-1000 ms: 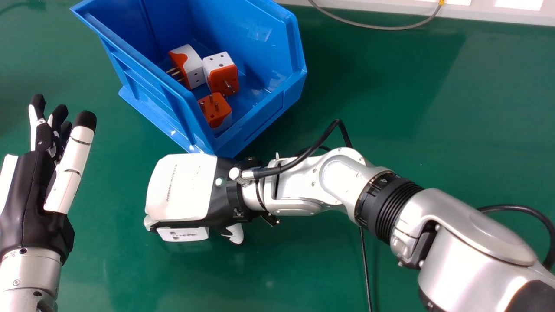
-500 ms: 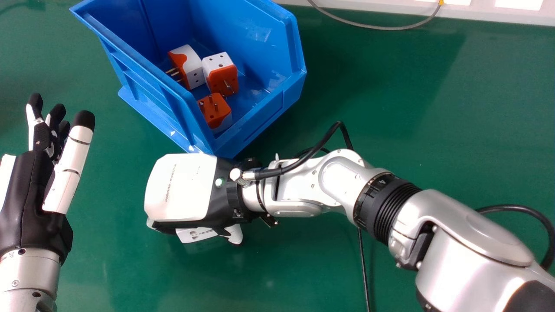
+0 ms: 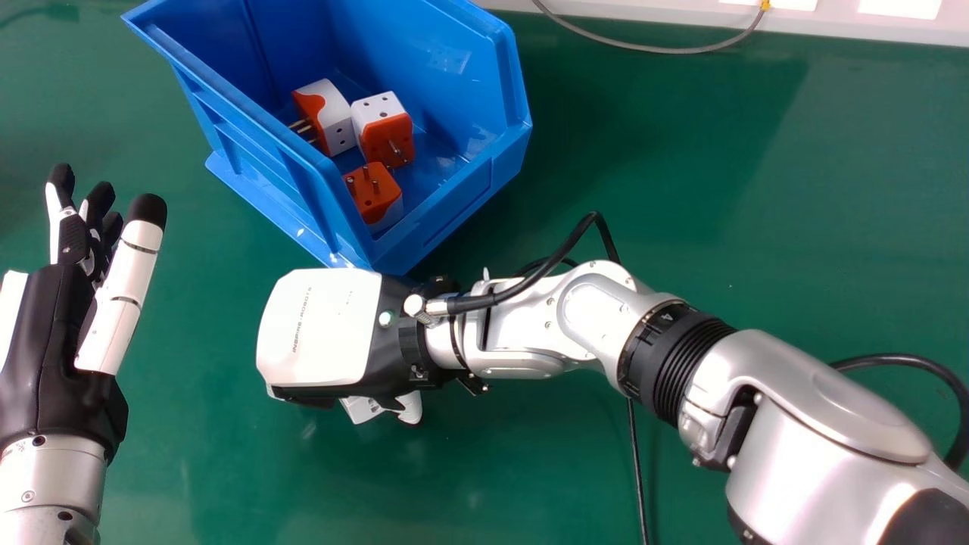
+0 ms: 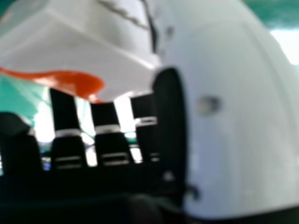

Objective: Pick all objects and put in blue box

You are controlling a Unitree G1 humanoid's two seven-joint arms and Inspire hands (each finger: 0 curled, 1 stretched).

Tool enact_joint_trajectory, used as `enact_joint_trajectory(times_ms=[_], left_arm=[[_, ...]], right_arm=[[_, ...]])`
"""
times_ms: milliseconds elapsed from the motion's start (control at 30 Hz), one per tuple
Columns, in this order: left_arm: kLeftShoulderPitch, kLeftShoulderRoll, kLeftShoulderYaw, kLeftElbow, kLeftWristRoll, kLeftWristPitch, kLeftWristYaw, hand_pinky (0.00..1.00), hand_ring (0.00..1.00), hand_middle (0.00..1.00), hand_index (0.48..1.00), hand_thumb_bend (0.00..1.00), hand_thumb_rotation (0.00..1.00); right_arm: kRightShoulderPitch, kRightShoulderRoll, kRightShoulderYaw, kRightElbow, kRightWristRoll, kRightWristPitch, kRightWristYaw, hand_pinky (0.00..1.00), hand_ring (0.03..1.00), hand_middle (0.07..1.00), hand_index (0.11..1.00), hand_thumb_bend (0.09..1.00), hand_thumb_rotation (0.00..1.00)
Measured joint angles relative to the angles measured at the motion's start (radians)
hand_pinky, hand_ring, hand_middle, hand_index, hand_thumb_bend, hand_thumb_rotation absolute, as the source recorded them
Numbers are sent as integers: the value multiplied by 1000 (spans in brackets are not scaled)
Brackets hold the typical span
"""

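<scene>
Adapter point(image 4: 88, 56), white and orange, is pinched between the fingers and thumb of the right hand point(image 3: 318, 329), over the tabletop point(image 3: 469, 484) beside the near corner of the blue box point(image 3: 469, 189). Three more adapters point(image 3: 384, 136) lie inside. Left hand point(image 3: 57, 356): fingers loosely spread, left of the box.

Tabletop point(image 3: 727, 174): green, I see light glinting off it.
Blue box point(image 3: 462, 83): standing far left.
Gray cable point(image 3: 674, 51): looping at the far side, right of the box.
</scene>
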State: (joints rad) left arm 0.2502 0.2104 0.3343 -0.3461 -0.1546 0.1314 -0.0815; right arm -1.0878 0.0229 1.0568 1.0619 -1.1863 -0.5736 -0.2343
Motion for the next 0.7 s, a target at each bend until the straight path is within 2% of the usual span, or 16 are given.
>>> enact_joint_trajectory(times_ms=[433,600,633,667,700], left_arm=[[2,-1,-3,-18,0,12,4,1000,1000,1000,1000,560,754],[2,-1,-4,-18,1,13,11,1000,1000,1000,1000,559,753],[2,-1,-4,-18,4,13,12,1000,1000,1000,1000,559,753],[2,-1,-5,-18,5,13,12,1000,1000,1000,1000,559,753],[2,-1,-5,-18,5,14,12,1000,1000,1000,1000,559,753]], right_arm=[[-8,-1,10,-1,0,0,8,571,686,682,487,523,123],[-8,-5,10,-2,0,-2,-2,566,677,679,485,522,123],[-8,-7,10,-1,-1,-1,-13,533,638,656,483,522,123],[-8,-10,10,0,-1,0,-26,533,638,656,483,522,123],[-8,-12,10,0,-1,2,-37,447,535,572,481,522,123]])
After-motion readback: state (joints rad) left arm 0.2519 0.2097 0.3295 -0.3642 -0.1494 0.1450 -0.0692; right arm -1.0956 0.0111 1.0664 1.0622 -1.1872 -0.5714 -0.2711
